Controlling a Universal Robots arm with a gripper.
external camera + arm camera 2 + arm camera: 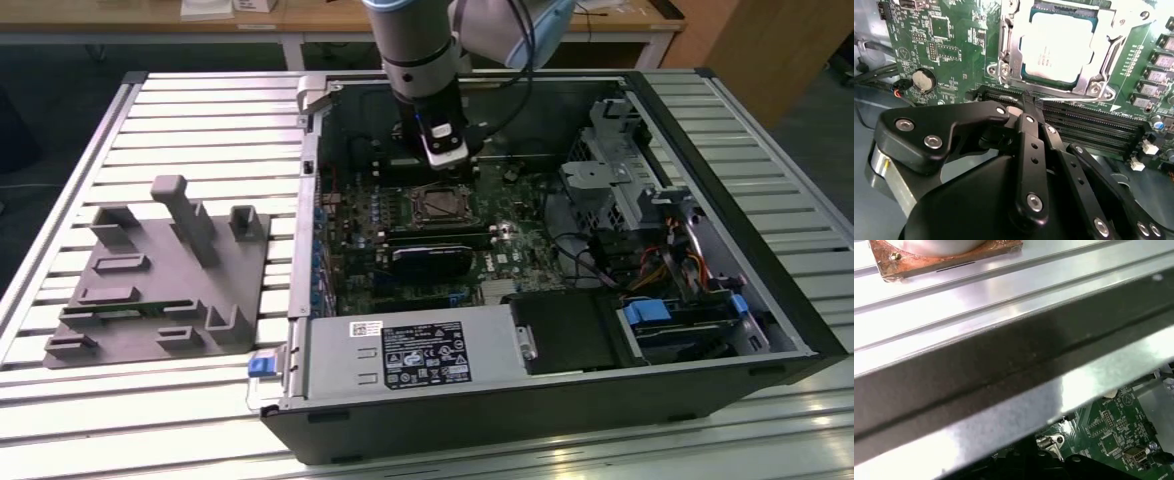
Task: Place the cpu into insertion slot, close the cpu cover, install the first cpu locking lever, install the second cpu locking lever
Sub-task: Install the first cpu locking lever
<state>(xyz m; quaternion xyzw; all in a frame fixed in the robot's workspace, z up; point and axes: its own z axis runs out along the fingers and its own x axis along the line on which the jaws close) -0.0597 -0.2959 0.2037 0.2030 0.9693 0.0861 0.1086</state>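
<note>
The cpu (1059, 47), a silvery-grey square chip, lies flat in the insertion slot (439, 204) on the green board. The cpu cover (1008, 60), a thin silvery frame, lies down around the chip. A thin wire locking lever (1074, 99) runs along the socket's edge beside the memory slots. My gripper (1027, 100) has its black fingers shut together, with the tips at the end of this lever; whether they touch it I cannot tell. In the exterior view the gripper (447, 165) hangs inside the case just behind the socket.
Long black memory slots (1089, 125) run just beside the socket. A silvery-grey power-supply box (420, 355) fills the case's front. The drive cage and cables (627, 180) stand at the exterior view's right. A grey fixture plate (160, 270) lies outside the case. The case wall (1004, 365) looms close.
</note>
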